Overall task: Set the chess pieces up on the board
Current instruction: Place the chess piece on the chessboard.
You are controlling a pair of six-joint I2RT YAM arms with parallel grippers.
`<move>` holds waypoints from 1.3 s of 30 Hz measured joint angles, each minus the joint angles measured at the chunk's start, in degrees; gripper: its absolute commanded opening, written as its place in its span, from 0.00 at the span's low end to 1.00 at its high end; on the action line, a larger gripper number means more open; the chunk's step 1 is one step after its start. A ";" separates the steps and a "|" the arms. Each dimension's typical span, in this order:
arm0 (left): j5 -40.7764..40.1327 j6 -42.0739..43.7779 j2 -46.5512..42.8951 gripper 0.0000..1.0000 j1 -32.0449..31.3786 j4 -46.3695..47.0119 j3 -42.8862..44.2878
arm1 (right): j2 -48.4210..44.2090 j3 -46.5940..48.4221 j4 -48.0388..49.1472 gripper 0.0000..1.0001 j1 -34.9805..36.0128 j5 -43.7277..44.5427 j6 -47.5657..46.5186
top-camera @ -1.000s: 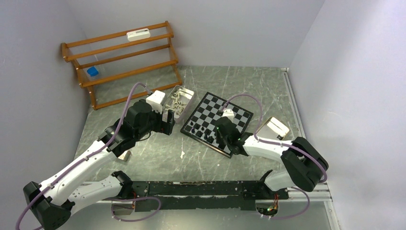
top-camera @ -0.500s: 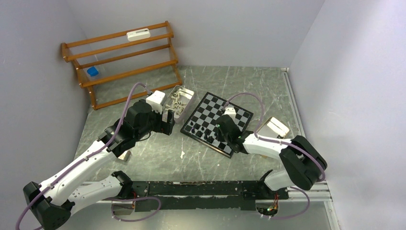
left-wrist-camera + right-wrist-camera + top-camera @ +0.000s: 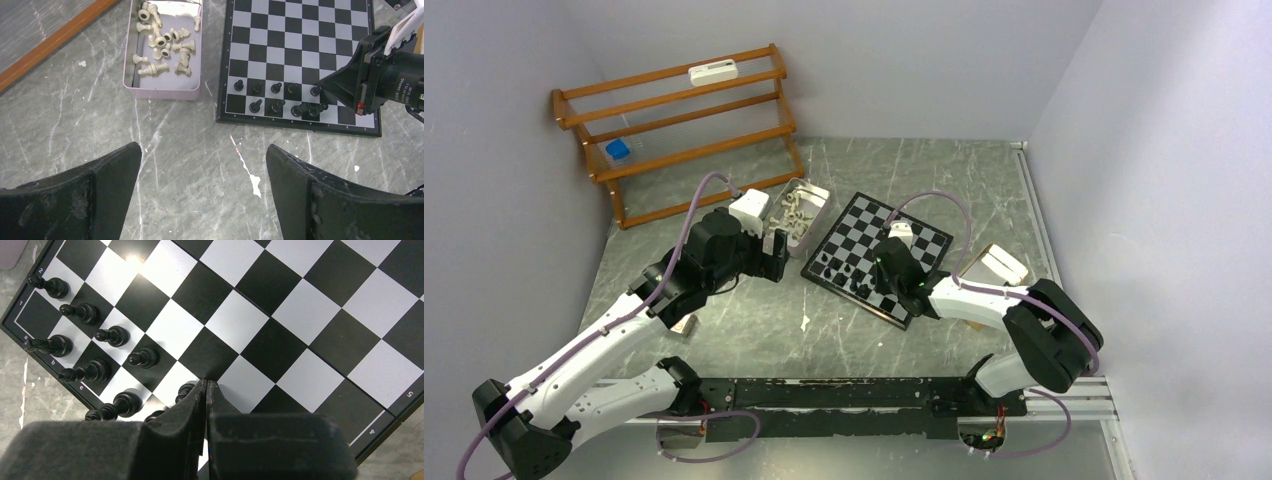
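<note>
You're looking at a desk [image 3: 754, 330] with a grey-green marbled top and pale veins. 3 plain lavender-grey walls close it in: the left wall [image 3: 494, 220], the back wall [image 3: 904, 60] and the right wall [image 3: 1164, 200]. A wooden slatted rack [image 3: 686, 128] stands in the far left corner, against the back wall. A white box [image 3: 713, 71] sits on its top tier, and a small blue item [image 3: 617, 151] lies lower down, to the left. A metal rail [image 3: 1036, 210] runs along the desk's right edge. The light is soft and even, and the shadows are faint.
</note>
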 measured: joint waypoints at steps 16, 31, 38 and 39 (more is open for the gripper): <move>0.00 0.00 -0.20 1.00 0.00 0.00 0.00 | -0.04 0.00 0.00 0.07 0.00 -0.83 0.02; 0.07 0.15 -0.20 1.00 0.00 0.00 0.00 | -6.91 6.14 -9.25 0.17 -3.89 3.58 -1.55; 0.22 0.22 0.24 1.00 0.00 0.00 0.00 | -15.76 10.78 -16.68 0.50 -13.05 7.89 -1.86; 0.24 0.22 0.24 1.00 0.00 0.00 0.00 | -16.81 11.37 -17.79 0.53 -14.62 8.57 -1.90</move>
